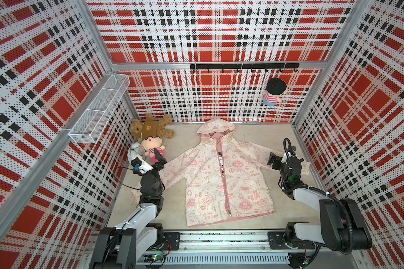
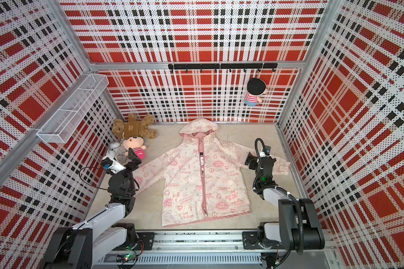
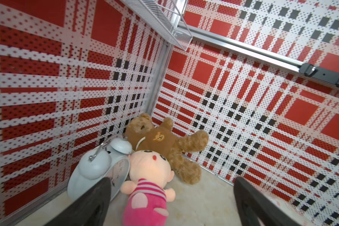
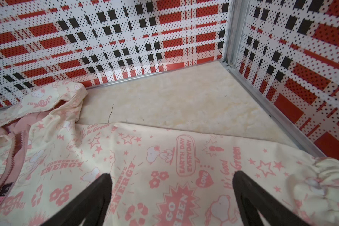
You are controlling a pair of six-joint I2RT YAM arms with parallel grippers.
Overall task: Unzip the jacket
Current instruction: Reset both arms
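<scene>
In both top views the cream jacket [image 1: 205, 184] [image 2: 184, 186] lies flat, front up, in the middle of the beige floor [image 1: 173, 209]. Its hood points to the back wall and both sleeves are spread out sideways. The pink zipper [image 1: 222, 181] runs down the front with the two halves lying together. The left gripper [image 1: 160, 156] hangs over the end of one sleeve with its jaws spread wide, close to a pink-striped doll [image 1: 151, 145]. A teddy bear [image 1: 152, 128] and a white alarm clock [image 1: 134, 151] crowd the same back corner. The right gripper [image 1: 273, 158] is over the opposite sleeve, its jaws also apart with nothing between them. A wire basket [image 1: 98, 109] is fixed to the side wall, and a black-haired plush figure [image 1: 272, 93] hangs under a hook rail [image 1: 243, 66].

The left wrist view has the left gripper [image 3: 172, 184] wide apart, framing the doll [image 3: 145, 195], the teddy bear [image 3: 164, 140] and the alarm clock [image 3: 98, 168].

The right wrist view has the right gripper [image 4: 172, 176] splayed above the printed sleeve of the jacket [image 4: 164, 156], near the ruffled cuff [image 4: 321, 176]; whether the fingers touch the cloth I cannot tell
</scene>
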